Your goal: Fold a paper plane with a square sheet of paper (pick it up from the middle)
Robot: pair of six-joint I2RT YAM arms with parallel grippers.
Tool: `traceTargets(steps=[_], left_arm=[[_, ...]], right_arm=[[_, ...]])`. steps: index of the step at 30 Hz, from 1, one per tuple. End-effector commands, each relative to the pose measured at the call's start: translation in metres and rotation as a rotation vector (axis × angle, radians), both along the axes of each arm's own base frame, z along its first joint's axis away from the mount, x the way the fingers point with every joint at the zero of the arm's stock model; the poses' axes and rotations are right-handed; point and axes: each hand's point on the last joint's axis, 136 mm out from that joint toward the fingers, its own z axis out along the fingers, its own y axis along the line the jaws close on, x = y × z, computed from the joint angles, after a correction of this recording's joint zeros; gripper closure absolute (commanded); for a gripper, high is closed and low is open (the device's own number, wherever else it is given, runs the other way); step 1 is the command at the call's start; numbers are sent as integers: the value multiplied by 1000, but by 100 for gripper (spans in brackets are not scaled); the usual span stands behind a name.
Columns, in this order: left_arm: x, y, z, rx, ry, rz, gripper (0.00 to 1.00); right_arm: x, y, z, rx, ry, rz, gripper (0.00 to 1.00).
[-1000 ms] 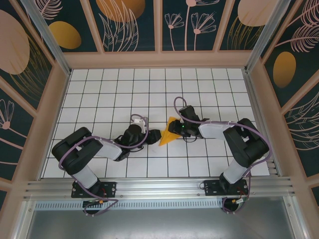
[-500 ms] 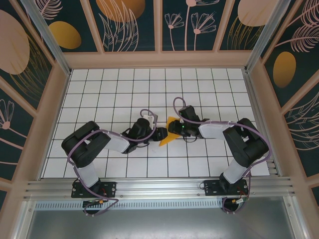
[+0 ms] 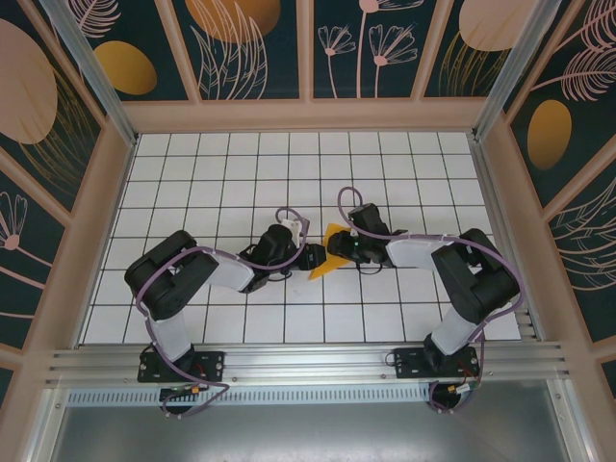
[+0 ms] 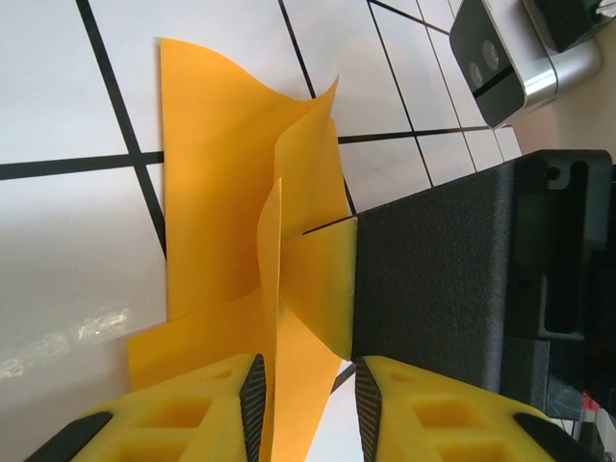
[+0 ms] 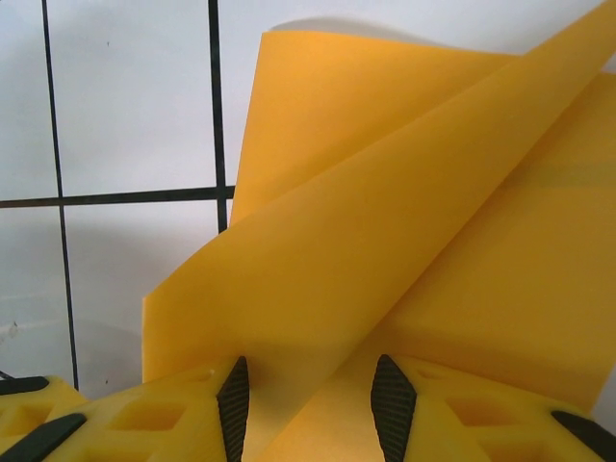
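Paper first: the square sheet of paper (image 3: 321,266), orange-yellow and partly folded, sits at the middle of the white grid table (image 3: 192,173). Some of it lies flat on the tiles and some flaps stand up off them. The left gripper (image 3: 310,258) reaches low over the table's middle from its left side, the right gripper (image 3: 336,249) from its right side, and both meet at the sheet. Seen from the left wrist, the yellow fingers (image 4: 183,404) stand apart, one upright flap loose between them and bare tile showing in the gap. Seen from the right wrist, folded layers fill the space between the fingers (image 5: 106,409); whether they pinch, I cannot tell.
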Motion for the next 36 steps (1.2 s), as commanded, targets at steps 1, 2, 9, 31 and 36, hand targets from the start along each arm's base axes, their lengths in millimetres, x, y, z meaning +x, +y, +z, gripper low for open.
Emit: traceTargets(steps=[1,2,9,31,36], left_arm=[[-3,4,-32,100,50,-2,64],[-3,5,-32,104,48,-1,64],[-2,9,-27,107,22,15,66],[-4,-6,-32,55,45,-58,76],[-7,-7,-31,45,56,-75,84]], right_arm=[[-41,-6,-29,-33,155,53,55],[-41,-6,-29,-31,154,52,55],[-41,-9,-30,-37,158,42,57],[-40,-3,-20,13,145,57,61],[-35,-2,-15,30,131,53,60]])
